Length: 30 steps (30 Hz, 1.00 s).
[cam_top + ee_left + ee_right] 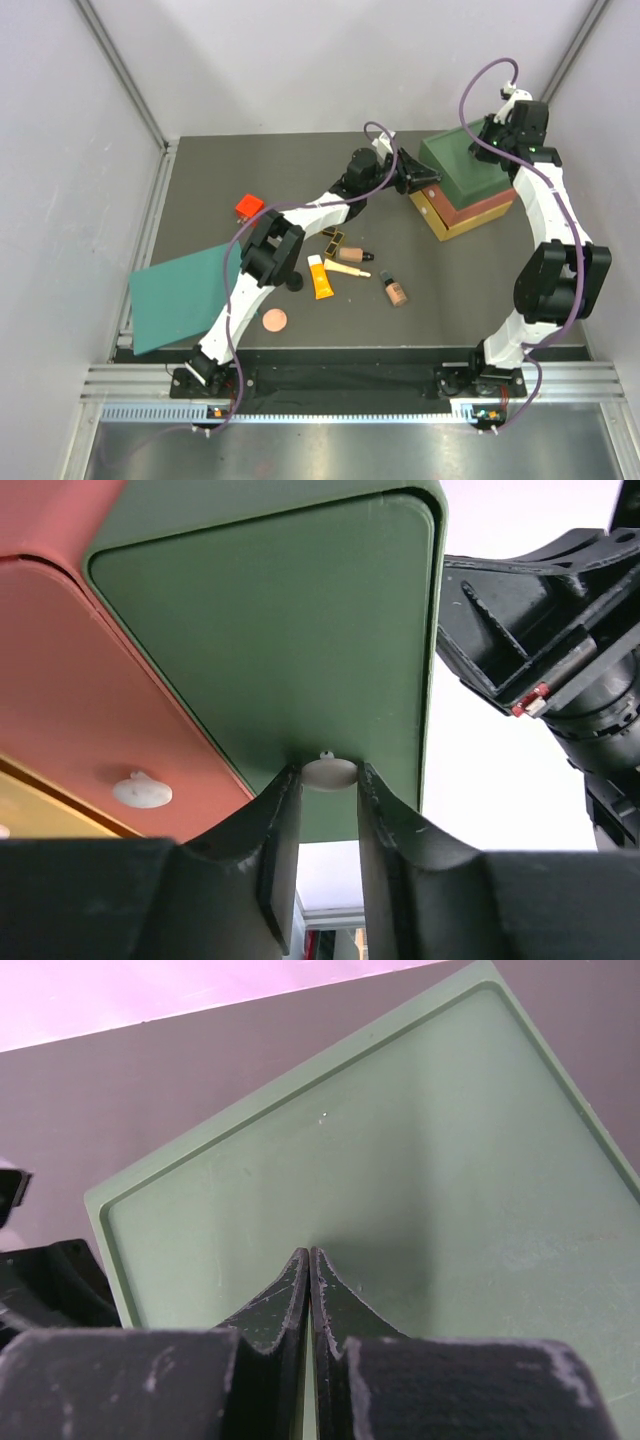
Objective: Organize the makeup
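1. The left jaws stand narrow at the front of the green top drawer (pixel 270 650) of the stacked green, red and yellow plastic drawer box (pixel 465 195). One finger (pixel 283 830) sits on each side of the drawer's small white round knob (pixel 329 771). I cannot tell whether they pinch it or only flank it.
2. The right jaws are pressed fully together, with their tips down on the box's flat, rimmed green top panel (pixel 420 1150).
3. The red middle drawer (pixel 80 680) has its own white knob (pixel 141 791), with nothing on it.
4. The makeup lies loose on the dark counter (pixel 200 180), between the two arms and well apart from the box.
5. The black-gold palette (pixel 335 238) lies farthest back, with a beige black-capped bottle (pixel 355 254) just beside it and the cream stick (pixel 347 269) next in front.
6. The orange tube with white cap (pixel 320 278) lies left of the stick, and the black round compact (pixel 296 285) is just left of the tube, by the left arm.
7. The second beige black-capped bottle (pixel 395 290) lies to the right, and the copper disc (pixel 274 319) is nearest the front edge.
8. A large flat teal sheet (pixel 180 295) lies at the counter's left edge, and a small red block (pixel 249 207) sits behind it.
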{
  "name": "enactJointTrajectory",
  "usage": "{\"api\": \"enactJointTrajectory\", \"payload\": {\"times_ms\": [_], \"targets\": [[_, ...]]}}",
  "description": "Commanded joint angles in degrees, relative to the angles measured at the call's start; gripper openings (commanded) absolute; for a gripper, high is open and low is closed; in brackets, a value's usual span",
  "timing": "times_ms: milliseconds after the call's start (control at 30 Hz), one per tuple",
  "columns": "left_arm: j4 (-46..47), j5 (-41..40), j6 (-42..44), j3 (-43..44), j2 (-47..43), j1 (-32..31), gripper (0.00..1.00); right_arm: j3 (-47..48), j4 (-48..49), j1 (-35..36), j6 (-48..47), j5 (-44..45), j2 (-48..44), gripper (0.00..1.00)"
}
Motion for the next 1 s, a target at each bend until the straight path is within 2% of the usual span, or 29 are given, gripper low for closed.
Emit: {"api": "enactJointTrajectory", "payload": {"times_ms": [0,200,233,833,967], "targets": [[4.4,-0.3,-0.3,3.2,1.2,-0.2,0.27,-3.3,-10.0,0.2,-2.3,2.9,0.9,0.00],[4.5,0.4,-0.1,2.5,1.0,0.1,0.01,-3.5,-10.1,0.1,-2.5,2.8,0.7,0.00],[4.4,0.6,0.1,2.3,0.9,0.2,0.00,-3.6,-10.1,0.1,-2.7,2.9,0.7,0.00],[1.2,4.5,11.8,-17.9,-12.0,3.0,0.00,-4.5,-10.5,0.1,-3.3,2.8,0.9,0.00],[-2.5,3.9,16.7,-22.1,-15.4,3.1,0.00,-4.4,-10.6,0.1,-3.3,2.8,1.1,0.00]]}}
